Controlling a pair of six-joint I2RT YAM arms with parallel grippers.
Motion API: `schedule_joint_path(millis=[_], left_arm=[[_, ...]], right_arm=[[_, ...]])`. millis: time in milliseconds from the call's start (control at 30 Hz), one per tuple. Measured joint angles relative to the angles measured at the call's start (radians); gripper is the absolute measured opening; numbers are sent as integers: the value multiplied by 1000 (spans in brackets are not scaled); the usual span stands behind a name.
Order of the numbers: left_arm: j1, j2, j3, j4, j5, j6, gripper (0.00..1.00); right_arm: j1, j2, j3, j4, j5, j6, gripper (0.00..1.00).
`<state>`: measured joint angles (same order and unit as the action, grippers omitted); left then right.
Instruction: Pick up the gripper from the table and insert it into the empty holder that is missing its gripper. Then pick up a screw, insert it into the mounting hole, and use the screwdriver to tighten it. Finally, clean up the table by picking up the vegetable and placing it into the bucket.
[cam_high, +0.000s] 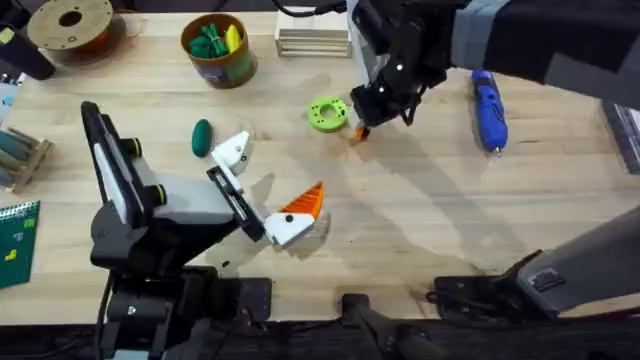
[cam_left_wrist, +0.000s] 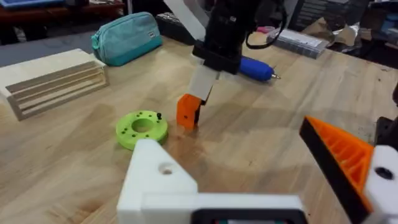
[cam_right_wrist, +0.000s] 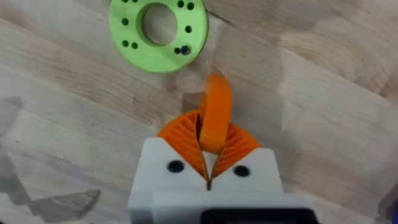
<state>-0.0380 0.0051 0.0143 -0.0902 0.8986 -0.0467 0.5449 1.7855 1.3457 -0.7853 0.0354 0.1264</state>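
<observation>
Right gripper (cam_right_wrist: 210, 158): orange ribbed pads (cam_right_wrist: 180, 134) pressed together on the loose orange gripper (cam_right_wrist: 216, 118), pinched edge-on at its upper part. In the left wrist view the piece (cam_left_wrist: 188, 111) appears to hang upright with its lower end at or just off the table (cam_high: 450, 220); contact cannot be told. The pinch sits just beside the green ring disc (cam_high: 327, 113), toward the far edge of the table, slightly right of centre.

Left gripper (cam_high: 262, 190): spread wide, nothing held. One finger carries its orange tip (cam_high: 305, 200); the other is the bare white holder (cam_high: 232, 152), its mounting hole seen in the left wrist view (cam_left_wrist: 165, 168). It is parked left of centre, well apart from the held piece.

Step in hand, as judged: first step, pickup of the gripper; insertion not yet done.

Next move calls for: the piece to be lifted clear and carried over to the holder, rotated so its mating side matches the bare finger, then slid on squarely. The narrow edge-on pinch could let it twist.

Rest of the task untouched: screwdriver (cam_high: 489, 110) lying near the far right edge, vegetable (cam_high: 201, 137) on the table just beside the holder, bucket (cam_high: 219, 48) at the far edge left of centre, already with green and yellow items inside. A small dark screw sits in one of the holes of the green ring disc.
</observation>
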Motion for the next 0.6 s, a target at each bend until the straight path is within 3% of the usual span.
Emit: schedule_joint_path(millis=[67, 333, 500, 533, 600], left_arm=[[0, 0, 0, 0, 0, 0, 986], [0, 0, 0, 0, 0, 0, 986], [0, 0, 0, 0, 0, 0, 986], [0, 0, 0, 0, 0, 0, 986], [0, 0, 0, 0, 0, 0, 986]], right_arm=[[-1, -1, 0, 3, 1, 2, 13], [-1, -35, 12, -68, -8, 0, 7], [-1, -138, 90, -168, -14, 0, 7], [-1, -224, 118, -213, -15, 0, 7], [-1, -281, 121, -253, -25, 0, 7]])
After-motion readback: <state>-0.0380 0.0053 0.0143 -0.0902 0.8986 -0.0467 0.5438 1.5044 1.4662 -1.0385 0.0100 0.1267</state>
